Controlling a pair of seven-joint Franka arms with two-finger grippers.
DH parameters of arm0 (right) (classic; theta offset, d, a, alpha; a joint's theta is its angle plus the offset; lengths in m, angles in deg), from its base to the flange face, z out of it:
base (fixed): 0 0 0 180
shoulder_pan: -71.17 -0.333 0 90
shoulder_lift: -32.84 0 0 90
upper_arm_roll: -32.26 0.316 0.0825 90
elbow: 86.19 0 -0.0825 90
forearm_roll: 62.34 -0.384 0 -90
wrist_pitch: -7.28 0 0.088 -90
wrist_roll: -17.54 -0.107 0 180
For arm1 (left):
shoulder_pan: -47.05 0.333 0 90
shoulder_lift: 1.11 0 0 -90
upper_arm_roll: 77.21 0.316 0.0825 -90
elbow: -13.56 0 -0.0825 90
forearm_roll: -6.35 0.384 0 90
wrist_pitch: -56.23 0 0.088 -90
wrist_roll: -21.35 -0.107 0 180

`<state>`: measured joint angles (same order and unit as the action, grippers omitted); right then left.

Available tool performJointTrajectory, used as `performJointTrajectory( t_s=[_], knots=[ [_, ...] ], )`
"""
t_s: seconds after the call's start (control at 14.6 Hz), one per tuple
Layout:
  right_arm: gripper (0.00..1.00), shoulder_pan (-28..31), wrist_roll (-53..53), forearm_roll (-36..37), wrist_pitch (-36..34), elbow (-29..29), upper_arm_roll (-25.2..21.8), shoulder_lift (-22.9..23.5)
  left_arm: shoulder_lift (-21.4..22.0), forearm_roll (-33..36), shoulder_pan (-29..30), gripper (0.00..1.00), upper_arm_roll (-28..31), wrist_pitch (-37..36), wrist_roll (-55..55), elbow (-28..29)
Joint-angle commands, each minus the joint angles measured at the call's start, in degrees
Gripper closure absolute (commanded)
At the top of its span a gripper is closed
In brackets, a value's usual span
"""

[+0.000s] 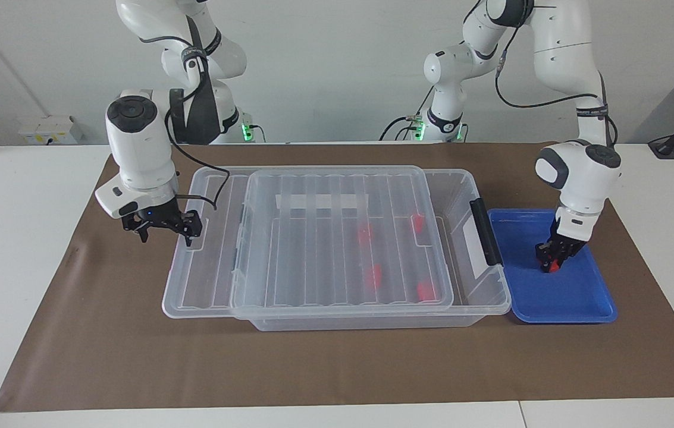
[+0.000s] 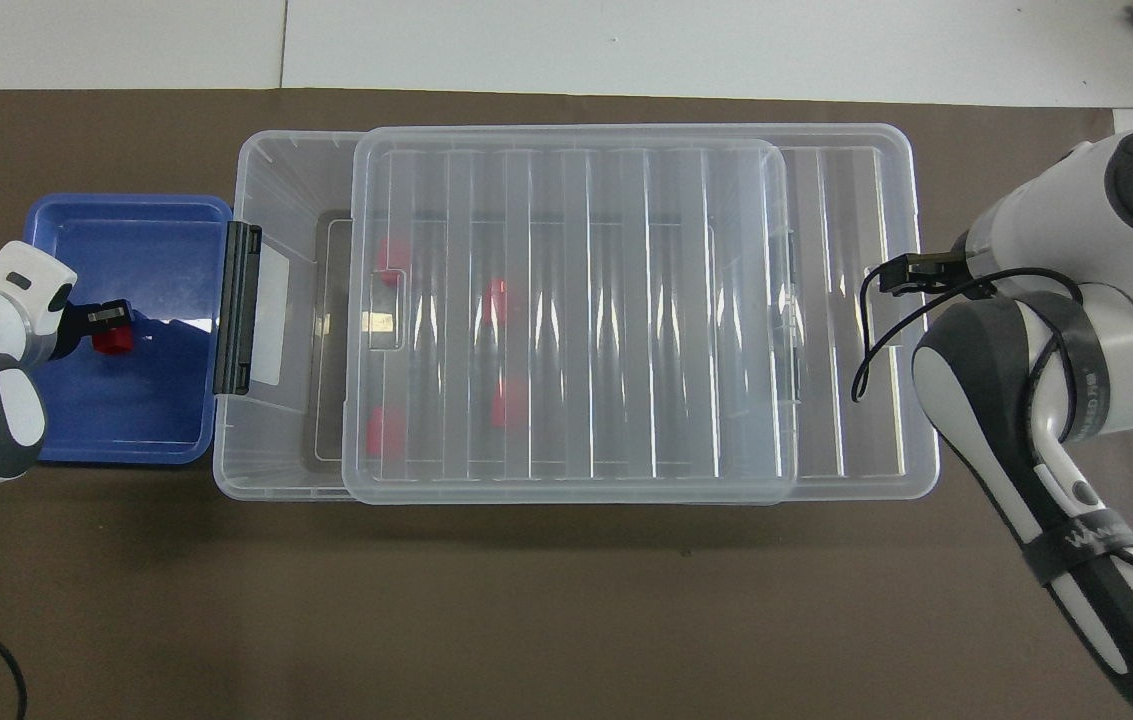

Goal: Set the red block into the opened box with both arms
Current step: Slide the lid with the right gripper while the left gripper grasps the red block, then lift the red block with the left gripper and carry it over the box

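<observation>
In blue tray, left pincer around red block.

We see the red block, small and bright, in the blue tray at the left arm's end of the counter, between the closing fingers of the left hand. At three o'clock from it in the overhead view lies the box, a large clear bin with a black end clip. Its ribbed clear lid sits flat, slid toward the right arm's end, uncovering a strip beside the clip. Four more red blocks lie inside.
</observation>
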<state>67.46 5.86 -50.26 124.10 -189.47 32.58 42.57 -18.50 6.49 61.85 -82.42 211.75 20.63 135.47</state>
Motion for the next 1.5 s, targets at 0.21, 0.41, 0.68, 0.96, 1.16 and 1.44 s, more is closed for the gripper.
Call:
performJointTrajectory(
  t_s=[0.21, 0.41, 0.68, 0.96, 1.16, 1.44],
  knots=[
    [0.0, 2.48, 2.62, 2.51, -1.34, 0.53, 0.29, 0.29, 0.69, 0.73, -0.03, 1.0, -0.07, -1.97, 0.28, 0.53],
    [0.0, 3.19, 2.89, 3.3, -1.6, 0.53, 0.29, 0.21, 2.09, 0.73, -0.3, 1.0, -0.07, -9.3, 0.98, -4.9],
    [0.0, 4.41, 4.9, 3.74, -2.22, 0.62, 0.2, -0.06, 2.71, 0.65, -1.43, 1.0, -0.42, -32.25, 3.6, -20.8],
    [0.0, 5.38, 6.14, 4.45, -2.39, 0.62, 0.12, -0.14, 6.13, 0.38, -6.61, 1.0, -0.59, -37.65, 17.21, -24.0],
    [0.0, 5.65, 6.23, 5.59, -2.75, 0.62, 0.2, -0.14, 7.28, 0.12, -11.45, 1.0, -0.68, -38.97, 28.45, -25.84],
    [0.0, 5.91, 7.27, 5.94, -2.83, 0.62, 0.03, -0.32, 7.19, -2.86, -14.35, 1.0, -2.17, -38.8, 44.97, -27.86]
  ],
)
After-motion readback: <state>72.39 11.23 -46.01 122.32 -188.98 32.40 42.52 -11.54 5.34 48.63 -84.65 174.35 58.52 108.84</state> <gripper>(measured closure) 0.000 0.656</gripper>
